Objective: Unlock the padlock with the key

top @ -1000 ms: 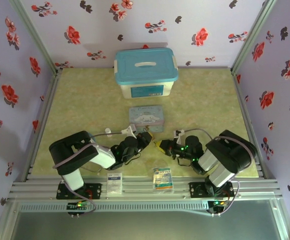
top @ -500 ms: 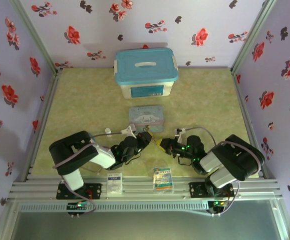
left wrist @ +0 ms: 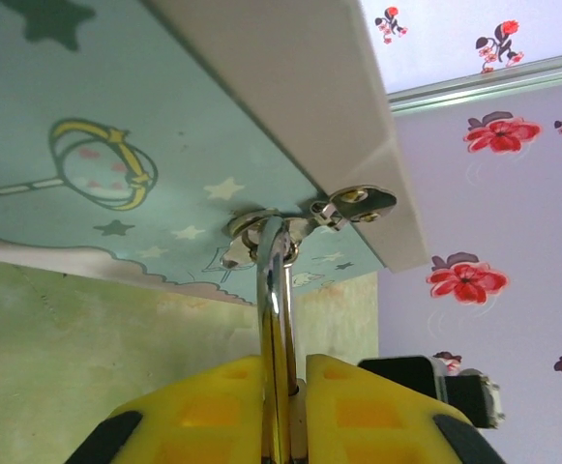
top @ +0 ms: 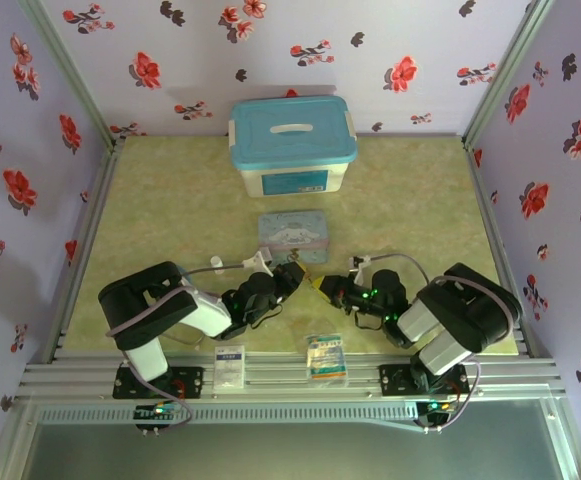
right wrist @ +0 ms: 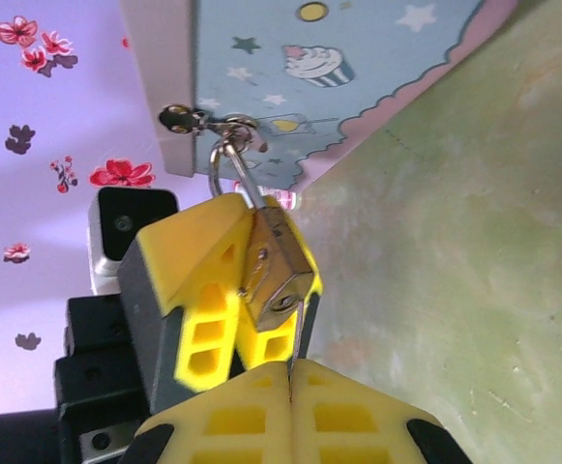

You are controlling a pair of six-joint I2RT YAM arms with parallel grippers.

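1. Tin (top: pixel 293 236): pale blue w/ cartoon print, mid-table, lid down. Contents hidden. A metal hasp (left wrist: pixel 355 202) shows on its near side.
2. Padlock (right wrist: pixel 277 263): hangs at the tin's near edge. Its thin shackle (left wrist: pixel 274 280) is threaded thru the metal loop by the hasp.
3. Left gripper (left wrist: pixel 282 372): yellow pads almost together, clamped on the padlock. In the left wrist view the shackle rises straight up from btwn them to the tin.
4. Right gripper (right wrist: pixel 290 379): pads pressed tight, pinching the key (right wrist: pixel 298 338). The key is a thin dark sliver running from the pads up to the padlock's underside, by the keyhole. Can't tell if it's actually in.
5. Both grippers meet tip to tip just near of the tin, about ctr of the table.
6. Storage box (top: pixel 292 145): white w/ teal lid and handle, far ctr, beyond the tin and apart from it. Lid on, contents hidden.
7. White packet (top: pixel 229 366) and blue-yellow packet (top: pixel 326 357): flat at the near edge by the rails, btwn the two arm bases, well apart from the tin.
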